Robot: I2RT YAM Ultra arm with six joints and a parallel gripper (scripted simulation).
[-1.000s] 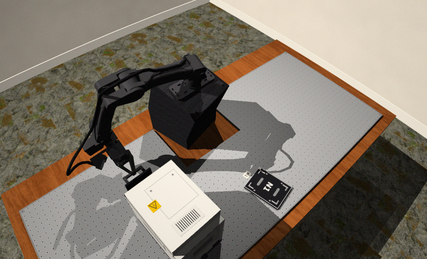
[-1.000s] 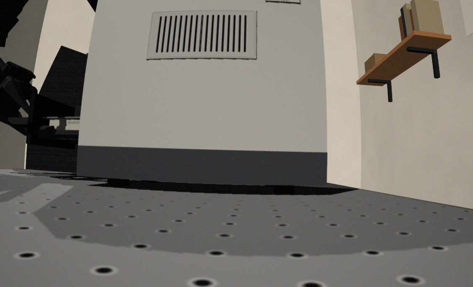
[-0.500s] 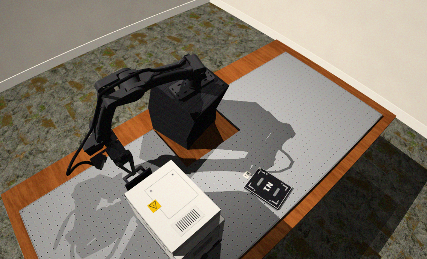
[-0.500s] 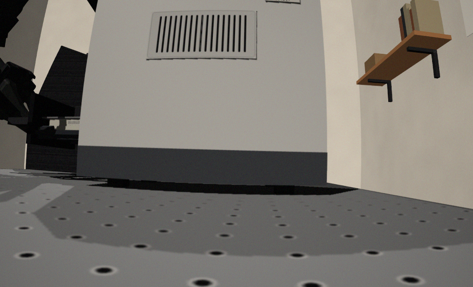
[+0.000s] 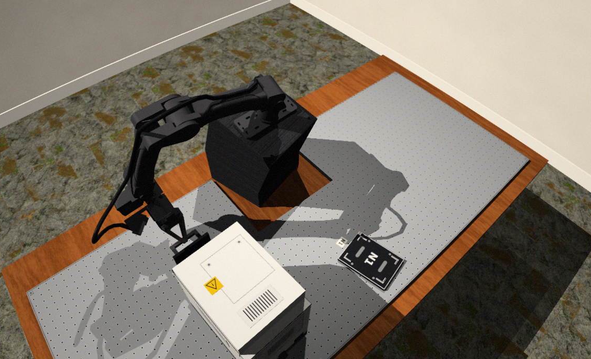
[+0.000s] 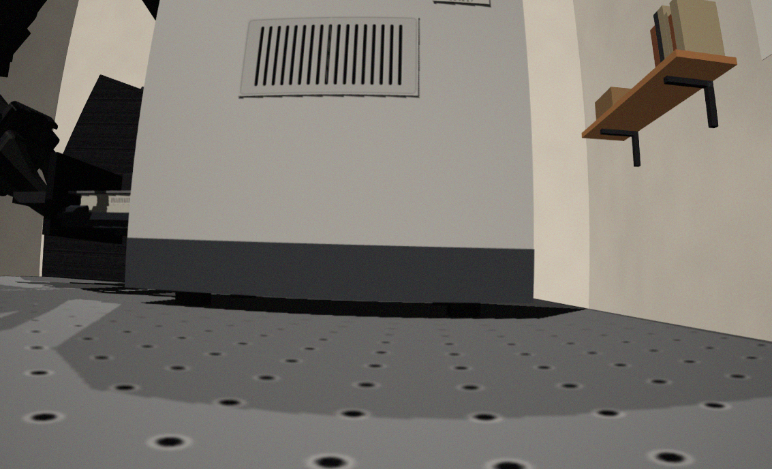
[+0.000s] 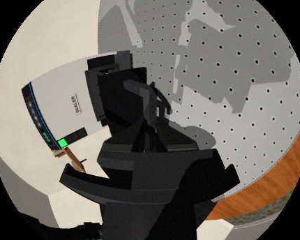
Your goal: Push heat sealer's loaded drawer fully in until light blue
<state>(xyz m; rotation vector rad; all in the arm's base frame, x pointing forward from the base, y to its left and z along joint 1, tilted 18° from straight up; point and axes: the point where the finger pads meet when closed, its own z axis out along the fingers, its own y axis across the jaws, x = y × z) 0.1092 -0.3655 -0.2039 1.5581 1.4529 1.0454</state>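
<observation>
Evidently, the black angular hand [image 5: 184, 239] [image 7: 150, 120] meets the drawer's squared handle [image 5: 182, 244] [image 7: 148, 95].

Hard shadows everywhere; wrist view's edges bend.

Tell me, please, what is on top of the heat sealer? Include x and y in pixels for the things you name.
On the sealer's top [image 5: 226, 263]: a yellow warning sticker [image 5: 213, 285], an outlined panel with two small dots, and a dark slotted vent [image 5: 260, 304]. Nothing there is covered; what lies inside the housing stays hidden.
</observation>
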